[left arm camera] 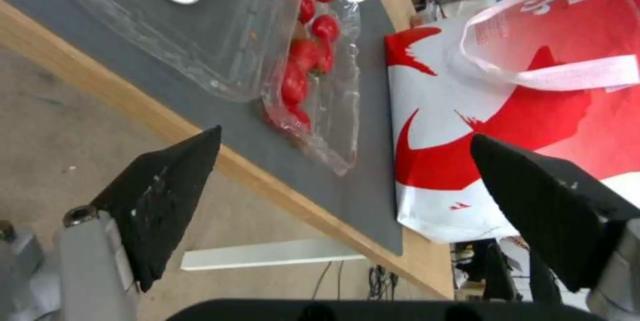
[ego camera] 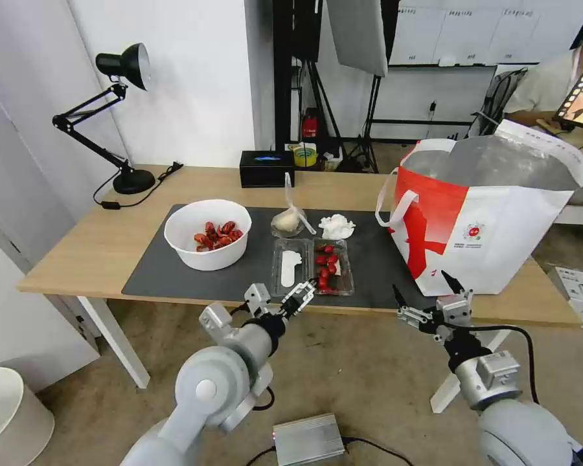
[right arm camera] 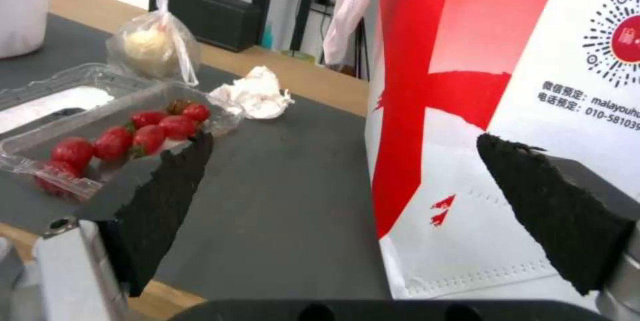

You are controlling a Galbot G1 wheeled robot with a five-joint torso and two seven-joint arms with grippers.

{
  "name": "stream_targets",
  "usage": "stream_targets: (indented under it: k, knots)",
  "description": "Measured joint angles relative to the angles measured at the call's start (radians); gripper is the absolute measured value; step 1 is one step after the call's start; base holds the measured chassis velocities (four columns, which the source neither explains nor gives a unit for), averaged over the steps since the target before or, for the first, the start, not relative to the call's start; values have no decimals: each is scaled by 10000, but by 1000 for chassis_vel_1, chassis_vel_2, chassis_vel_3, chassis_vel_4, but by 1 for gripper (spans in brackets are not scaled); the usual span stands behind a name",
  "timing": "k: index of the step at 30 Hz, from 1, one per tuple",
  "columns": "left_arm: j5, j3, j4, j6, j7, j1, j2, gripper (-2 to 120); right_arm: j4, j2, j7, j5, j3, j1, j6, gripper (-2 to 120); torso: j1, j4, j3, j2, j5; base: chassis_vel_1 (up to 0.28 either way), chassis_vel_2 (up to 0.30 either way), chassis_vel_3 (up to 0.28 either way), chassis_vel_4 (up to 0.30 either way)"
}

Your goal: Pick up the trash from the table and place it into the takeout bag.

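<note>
On the table (ego camera: 91, 246) a dark grey mat (ego camera: 175, 278) carries the trash. A white bowl (ego camera: 207, 233) of red shells stands at its left. The knotted clear bag (ego camera: 287, 221) and the crumpled tissue (ego camera: 337, 226) lie mid-mat. The clear clamshell (ego camera: 311, 265) lies open near the front edge, with red bits in one half. The takeout bag (ego camera: 492, 213) stands open at the right. My left gripper (ego camera: 280, 298) hovers open just before the table edge, facing the clamshell (left arm camera: 253, 36). My right gripper (ego camera: 421, 288) is open and empty before the takeout bag (right arm camera: 533, 61).
A black desk lamp (ego camera: 120, 116) stands at the table's back left, with a black tissue box (ego camera: 267, 168) at the back middle and a tape roll (ego camera: 304, 155) beyond the back edge. On the floor are a grey metal box (ego camera: 308, 440), a white bin (ego camera: 6, 414) and a carton (ego camera: 580, 288).
</note>
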Motion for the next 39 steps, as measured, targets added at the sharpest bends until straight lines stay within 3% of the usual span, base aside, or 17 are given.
stream_targets:
  k: [21,39]
  knots:
    - [-147,607,1258,-78,-566,-1163,-366,100,-210,187,46,-46,-21,98,9,100,0,0,0,1,0,0,0,0,0]
    - [-70,738,1656,-223,-682,-1553,-509,100,-236,331,78,-209,-68,-5,47,100,1,0,0,1,-1,0,0,0,0]
